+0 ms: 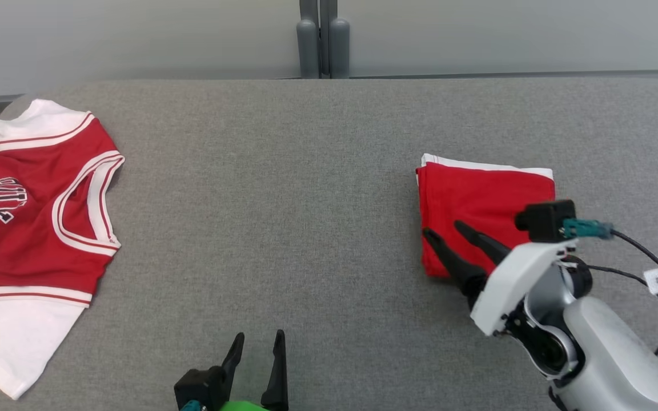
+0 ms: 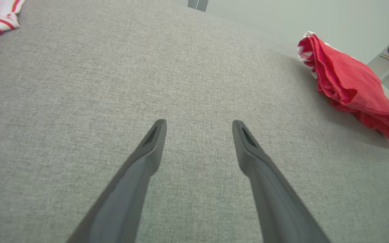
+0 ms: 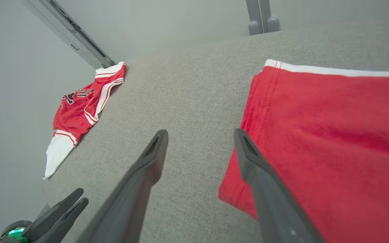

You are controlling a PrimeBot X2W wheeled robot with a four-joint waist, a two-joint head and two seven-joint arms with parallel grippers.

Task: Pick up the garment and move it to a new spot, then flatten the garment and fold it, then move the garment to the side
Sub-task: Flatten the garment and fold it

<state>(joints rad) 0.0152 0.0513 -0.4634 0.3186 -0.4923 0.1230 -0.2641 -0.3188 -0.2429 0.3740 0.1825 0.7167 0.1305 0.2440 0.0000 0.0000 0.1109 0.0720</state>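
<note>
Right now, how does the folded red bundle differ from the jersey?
The bundle is folded into a compact rectangle; the jersey lies spread flat. The bundle shows plain red with a white edge; the jersey carries dark lettering and striped trim. Both are red and white on the grey surface.

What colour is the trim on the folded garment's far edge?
White trim, clearest in right wrist view.
</note>
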